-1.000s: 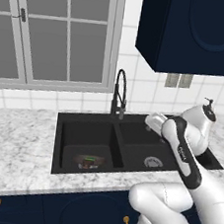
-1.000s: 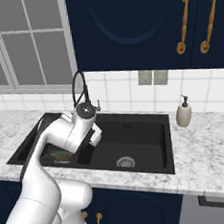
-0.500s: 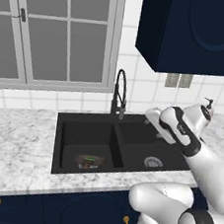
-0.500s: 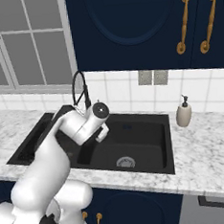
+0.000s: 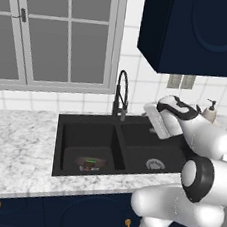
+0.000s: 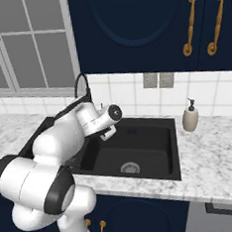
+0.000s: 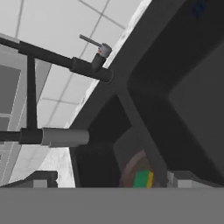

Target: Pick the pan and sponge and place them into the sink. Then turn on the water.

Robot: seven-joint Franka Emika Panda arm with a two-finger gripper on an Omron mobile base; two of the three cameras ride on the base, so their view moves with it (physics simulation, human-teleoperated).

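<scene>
The black double-basin sink (image 5: 132, 138) is set into the marble counter. In its left basin lies the dark pan (image 5: 79, 163) with the green and yellow sponge (image 5: 91, 161) on it. The hand view looks down on the sponge (image 7: 143, 179) resting in the pan (image 7: 128, 171), beyond the sink's divider (image 7: 135, 118). My gripper (image 5: 153, 124) hovers over the right basin, close to the tall black faucet (image 5: 120, 93). It is open, fingertips (image 7: 41, 179) wide apart with nothing between them. The faucet's lever (image 7: 98, 49) and grey spout end (image 7: 65, 137) lie just ahead of the hand. From the right, the gripper (image 6: 108, 134) hangs above the basin.
A soap dispenser (image 6: 190, 119) stands on the counter right of the sink (image 6: 150, 140). A window fills the wall behind the left counter, and dark blue cabinets (image 5: 195, 35) hang above on the right. The right basin's silver drain (image 6: 126, 168) is bare.
My hand has risen above the right basin and turned toward the faucet. The pan and sponge in the left basin have not moved.
</scene>
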